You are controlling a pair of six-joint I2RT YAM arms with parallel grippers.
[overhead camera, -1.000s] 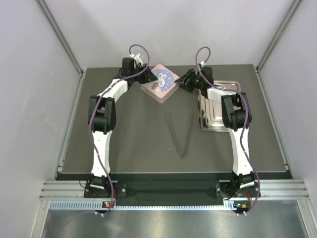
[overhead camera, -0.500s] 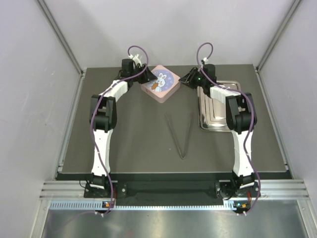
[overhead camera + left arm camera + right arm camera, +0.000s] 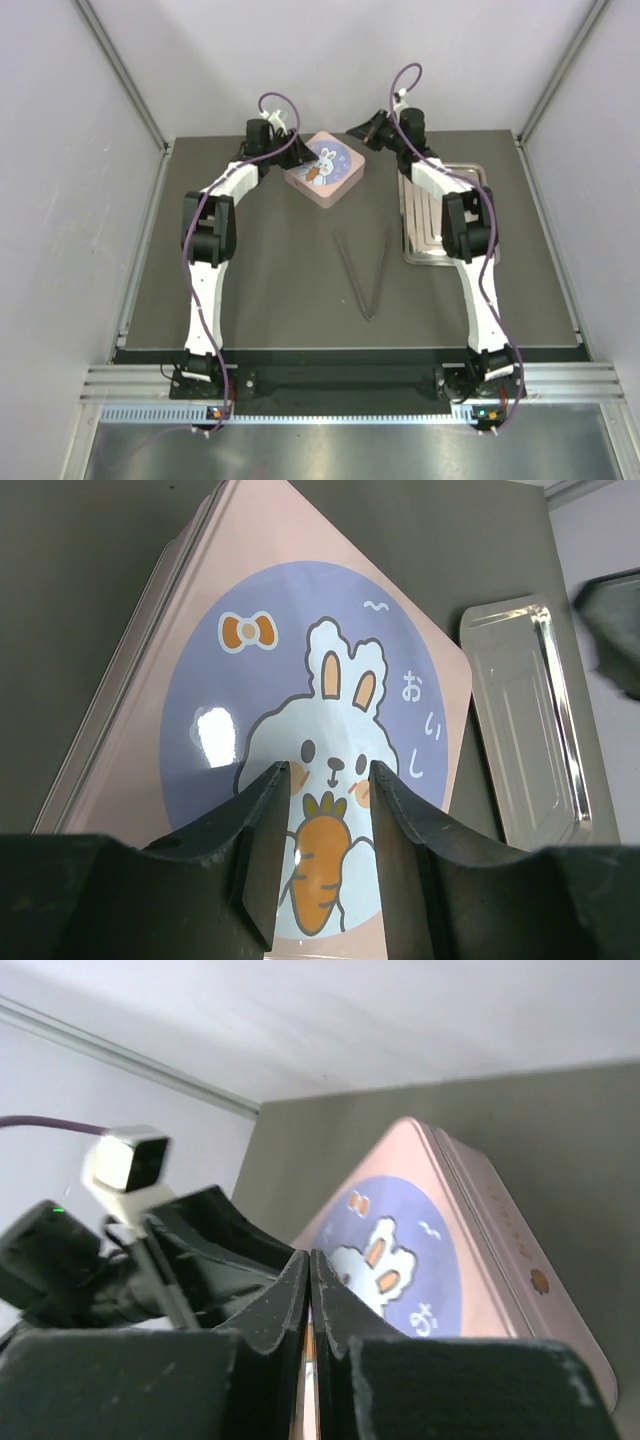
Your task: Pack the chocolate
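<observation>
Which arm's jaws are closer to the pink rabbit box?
Left. The left arm holds its jaws low over the left edge of the pink rabbit box; the right arm has shut jaws apart, off its far right corner.

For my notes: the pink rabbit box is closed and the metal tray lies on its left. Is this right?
Not quite. The pink rabbit box is closed, but the metal tray lies on its right, as the top external view shows.

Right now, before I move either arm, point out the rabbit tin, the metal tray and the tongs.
Pink rabbit tin (image 3: pixel 324 168): top view, middle of the lid.
Metal tray (image 3: pixel 520 720): left wrist view, bare floor.
Dark tongs (image 3: pixel 352 275): top view, its left leg.
</observation>
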